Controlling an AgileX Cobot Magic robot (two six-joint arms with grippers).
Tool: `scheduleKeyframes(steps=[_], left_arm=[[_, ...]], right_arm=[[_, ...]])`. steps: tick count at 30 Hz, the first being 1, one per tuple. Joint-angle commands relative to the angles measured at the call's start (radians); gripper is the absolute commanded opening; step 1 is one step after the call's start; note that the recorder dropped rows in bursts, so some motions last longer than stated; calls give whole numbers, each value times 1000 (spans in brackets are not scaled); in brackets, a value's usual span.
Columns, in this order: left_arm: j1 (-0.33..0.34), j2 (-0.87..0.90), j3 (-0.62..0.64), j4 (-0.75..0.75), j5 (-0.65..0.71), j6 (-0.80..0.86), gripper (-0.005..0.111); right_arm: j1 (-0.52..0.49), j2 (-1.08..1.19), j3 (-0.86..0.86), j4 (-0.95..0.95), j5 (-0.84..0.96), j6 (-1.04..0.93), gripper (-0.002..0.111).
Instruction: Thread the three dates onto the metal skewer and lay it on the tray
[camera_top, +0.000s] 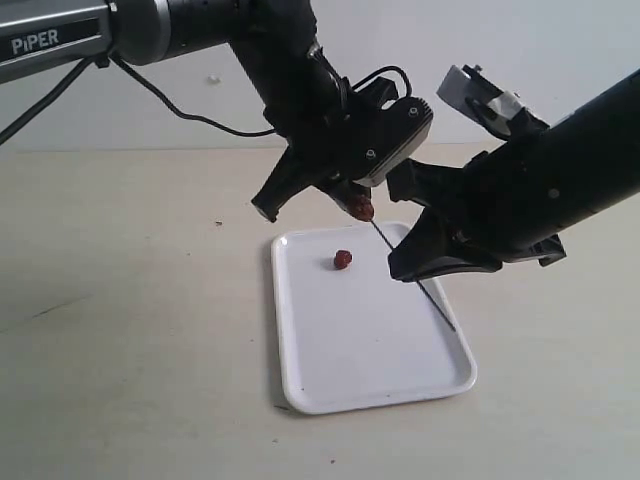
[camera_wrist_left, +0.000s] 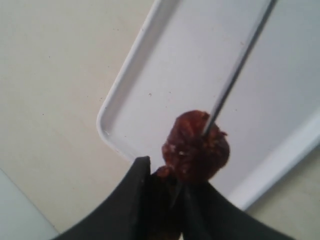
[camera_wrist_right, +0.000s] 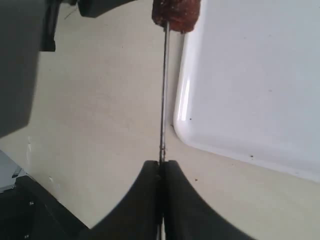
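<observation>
Noting the left gripper (camera_wrist_left: 169, 176) pinched on the second date (camera_wrist_left: 196, 150), which sits on the tip of the metal skewer (camera_wrist_left: 235, 75), raised near the tray's edge. The right gripper (camera_wrist_right: 161, 167) is clamped tight on the skewer's shaft, which slants over the tray (camera_top: 310, 370). We see a third date (camera_top: 343, 260) lying loose on the tray, apart from the skewer.
</observation>
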Motion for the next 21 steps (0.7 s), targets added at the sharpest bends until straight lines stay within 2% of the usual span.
scheduleKeyframes(steps=[1,2,15,21], left_arm=[[-8,-38,-1,-75,6,-27,28],[-8,-46,-1,-82,6,-52,31],[-8,-65,-1,-100,69,-52,32],[0,-65,-1,-116,61,-76,49]], right_arm=[[2,-3,-9,25,-20,-24,0],[2,-3,-9,23,-22,-24,0],[2,-44,-9,-3,-80,-20,0],[2,-44,-9,-4,-102,-13,0]])
